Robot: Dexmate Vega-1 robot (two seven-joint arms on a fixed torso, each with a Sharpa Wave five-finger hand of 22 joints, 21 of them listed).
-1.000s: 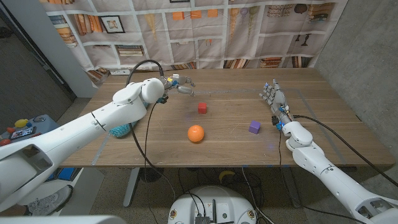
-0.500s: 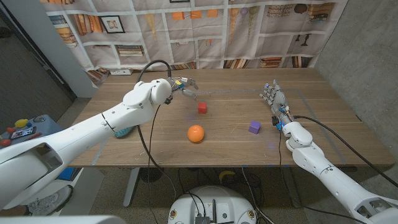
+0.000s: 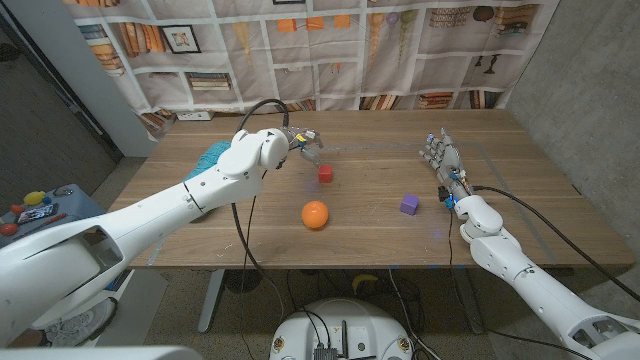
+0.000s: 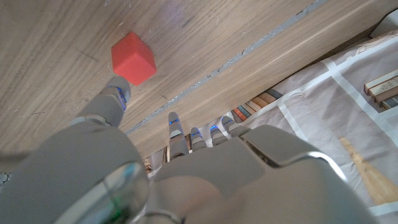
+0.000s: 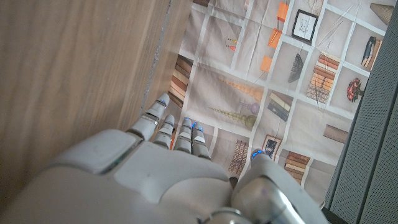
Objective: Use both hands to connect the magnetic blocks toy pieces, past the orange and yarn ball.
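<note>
Near the counter's (image 3: 250, 235) middle, toward the far side, sits the red block (image 3: 325, 173), with the left hand (image 3: 303, 140) hovering just behind and to the left of it, fingers spread and holding nothing. From the left wrist view the same red block (image 4: 133, 58) lies on the wood just past one fingertip (image 4: 118, 96); whether that fingertip touches the counter is hard to tell from this angle. The purple block (image 3: 409, 204) rests well apart from the red one, over toward the robot's right, close to the right hand (image 3: 441, 160). That hand hovers on its edge above the right side of the counter, fingers straight and together-ish, reaching away from the robot, with nothing in its grasp; the right wrist view shows its fingers (image 5: 163, 121) pointing toward the printed curtain. Slightly left of the red block and nearer the robot lies the orange (image 3: 315, 214). A teal yarn ball (image 3: 211, 152) peeks out from behind the left arm on the left part of the counter.
</note>
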